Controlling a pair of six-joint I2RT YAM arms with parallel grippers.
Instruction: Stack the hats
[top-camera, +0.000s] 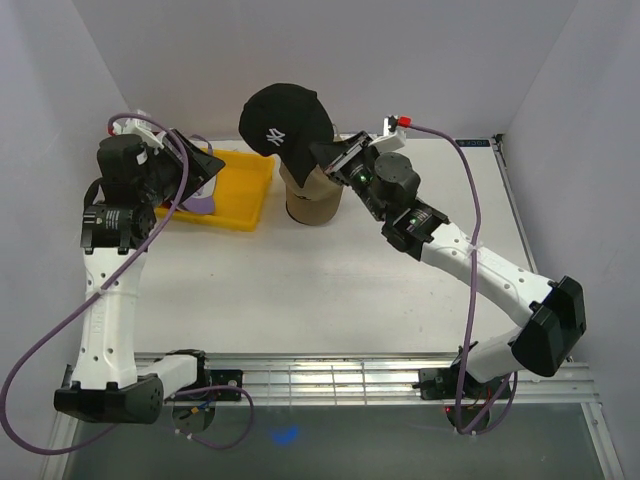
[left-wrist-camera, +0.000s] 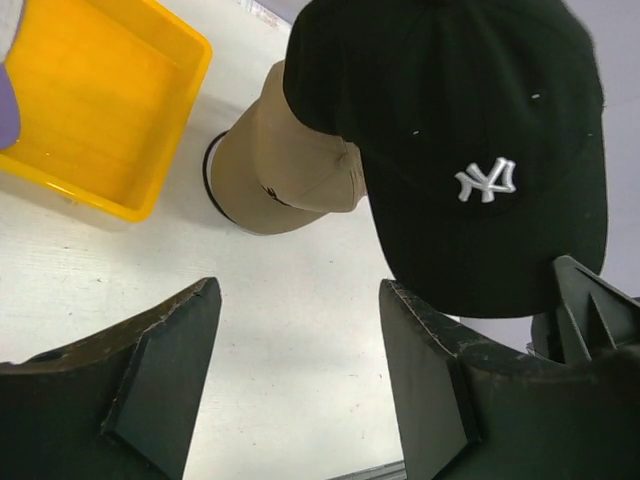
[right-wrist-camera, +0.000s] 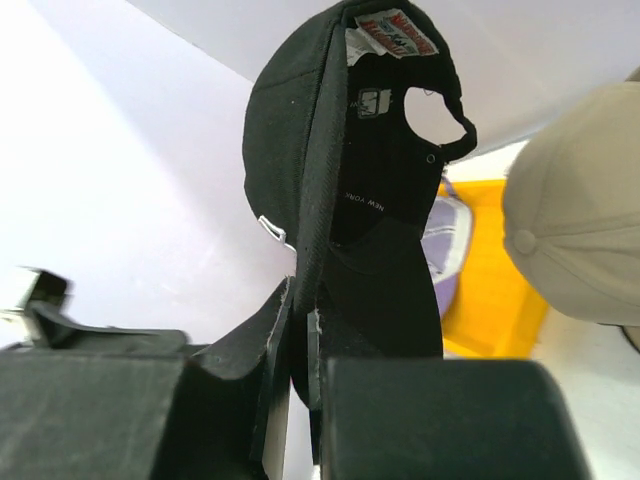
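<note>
**Black cap held by its brim above the beige cap**

- The right fingers are clamped together on the brim of the black cap, which sits edge-on between them in the right wrist view.
- The black cap is off the surface, at far centre.
- Its long axis runs from the brim at near right, in the grip, to the crown at far left.
- The white NY panel faces up toward the overhead camera. The open underside and back strap gap face the right wrist camera.
- The beige cap is directly under the black cap, at far centre of the surface, crown up with a dark ring at its base.
- From above the black cap overlaps the beige crown. Contact between them: cannot tell.
- The left fingers are spread wide apart and hold nothing. They are at far left, above the yellow tray.
- The lavender cap lies in the tray, mostly hidden. Which way it points: cannot tell.
</note>
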